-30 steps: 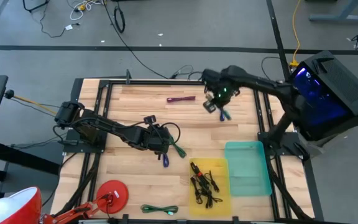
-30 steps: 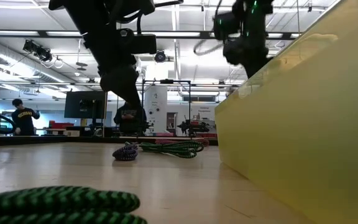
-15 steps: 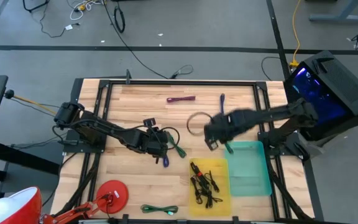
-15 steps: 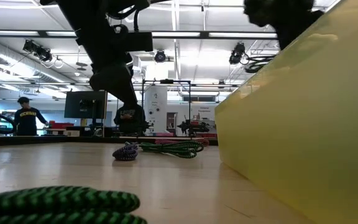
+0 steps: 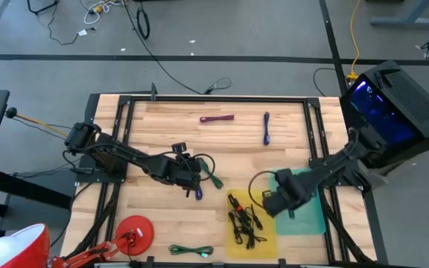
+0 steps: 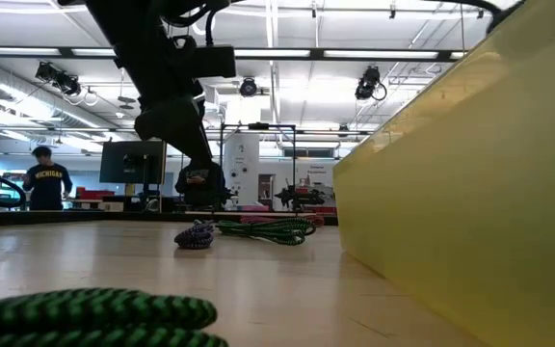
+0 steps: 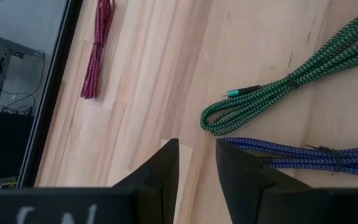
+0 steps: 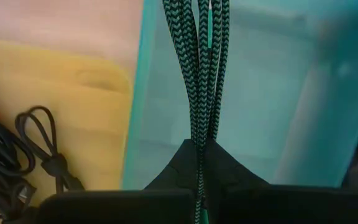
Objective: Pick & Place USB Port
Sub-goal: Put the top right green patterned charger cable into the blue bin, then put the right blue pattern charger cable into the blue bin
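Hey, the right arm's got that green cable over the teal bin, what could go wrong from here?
1. The right pincer, shut on the green cable, hangs near the teal bin's edge beside the yellow bin; released here, the cable might drape over the rim.
2. The left pincer hovers over the green cable and blue cable lying close together; it may catch both.

We see a green-and-black braided cable (image 8: 201, 74) over a translucent teal plastic tray (image 8: 266, 112), beside a yellow plastic tray (image 8: 61, 93) with black cables (image 8: 39, 152).
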